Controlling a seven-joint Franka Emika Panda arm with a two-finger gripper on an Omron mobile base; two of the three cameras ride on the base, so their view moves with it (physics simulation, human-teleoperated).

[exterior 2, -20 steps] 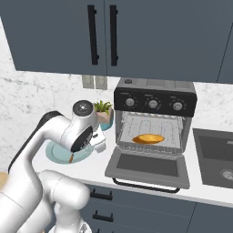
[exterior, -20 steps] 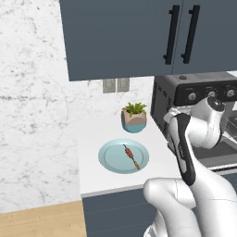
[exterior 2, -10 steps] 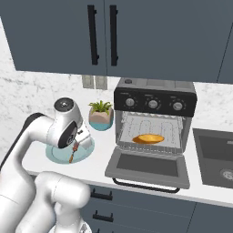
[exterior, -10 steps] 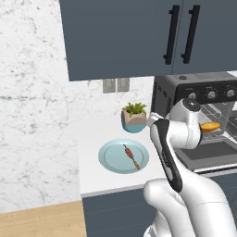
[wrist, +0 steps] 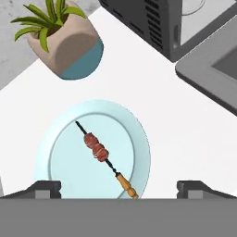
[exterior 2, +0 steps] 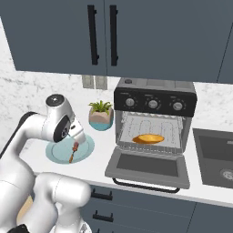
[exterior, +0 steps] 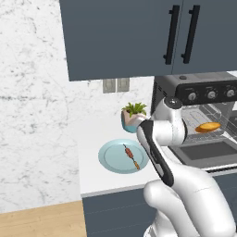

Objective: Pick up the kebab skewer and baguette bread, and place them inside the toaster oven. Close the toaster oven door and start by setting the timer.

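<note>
Skewer [wrist: 102,155]: lies flat on the plate, slantwise, meat chunks near its middle, a tan handle at the end nearest the hand; nothing grips it.
Skewer, other views: on the plate in the left base view [exterior: 131,157]; in the right base view [exterior 2: 74,149] its upper end runs behind the hand.
Gripper [wrist: 118,189]: fingers spread wide, one tip at each lower corner of the hand view, pinching nothing; it hangs above the plate's near edge, with the skewer's handle between the tips but apart from both.
Plate [wrist: 59,139]: pale blue, round, on the white counter, left of the oven; it carries only the skewer.
Counter [wrist: 152,97]: bare white between the plate and the oven.
Arm: in the left base view the white forearm crosses in front of the oven's left side and hides the plate's right edge; in the right base view the elbow stands left of the plate, above it.
Plant [wrist: 65,44]: small green plant in a tan and teal pot, behind the plate, between the plate and the wall, just left of the oven.
Oven [exterior 2: 155,96]: dark, three knobs along the top panel, standing right of the plate against the wall.
Door [exterior 2: 148,167]: dropped flat toward the counter's front edge, handle bar outermost.
Baguette [exterior 2: 147,139]: already inside the oven, lying on the wire rack.
Sink [exterior 2: 215,154]: dark basin, right of the oven.
Cabinets [exterior 2: 123,32]: dark blue, black bar handles, on the wall above the oven.
</note>
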